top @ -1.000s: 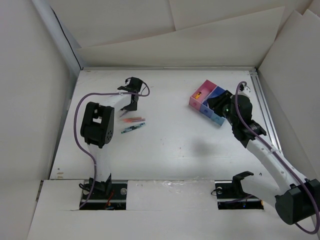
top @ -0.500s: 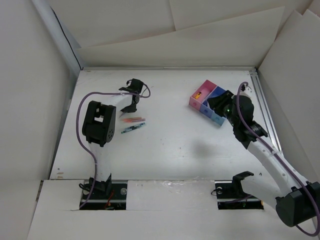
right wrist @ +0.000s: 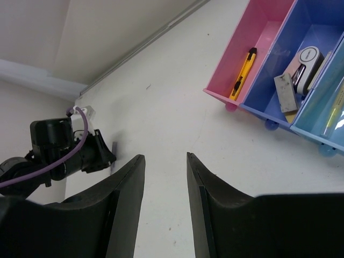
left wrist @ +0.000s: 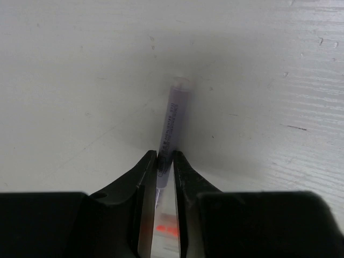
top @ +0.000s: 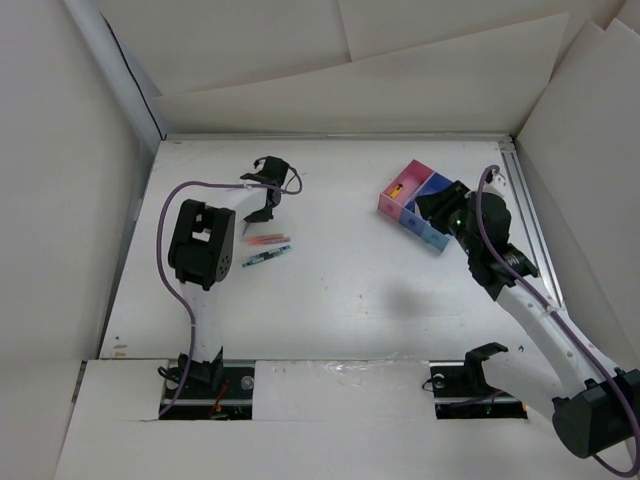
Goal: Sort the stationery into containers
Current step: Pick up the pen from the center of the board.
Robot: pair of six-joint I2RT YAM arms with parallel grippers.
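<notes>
Pinching the grey-purple pen (left wrist: 174, 115) by its near end, the left gripper (left wrist: 164, 161) should lift straight, squeeze firm, so the shaft jutting ahead cannot swing. The right wrist view, past the spread right gripper (right wrist: 164, 159), resolves a yellow-black cutter (right wrist: 243, 72) in the pink container (right wrist: 271, 37) ahead, a mere speck from above.

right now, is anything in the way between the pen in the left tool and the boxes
Nothing visible: bare table lies between the pen and the boxes. The right tool hangs by their light-blue end.
</notes>
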